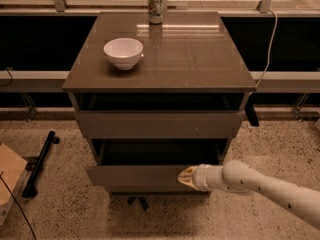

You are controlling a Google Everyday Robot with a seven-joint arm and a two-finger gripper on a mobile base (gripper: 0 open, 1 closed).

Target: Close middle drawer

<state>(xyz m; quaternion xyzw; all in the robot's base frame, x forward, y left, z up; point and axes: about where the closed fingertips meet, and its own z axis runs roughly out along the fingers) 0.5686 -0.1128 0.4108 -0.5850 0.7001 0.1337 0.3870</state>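
Middle drawer, flat handle-less grey-brown front, stands partly pulled out low in the bench; my tool, tapered cream tip partly open, touches its smooth panel.

a white bowl and seemingly a can on the tabletop.
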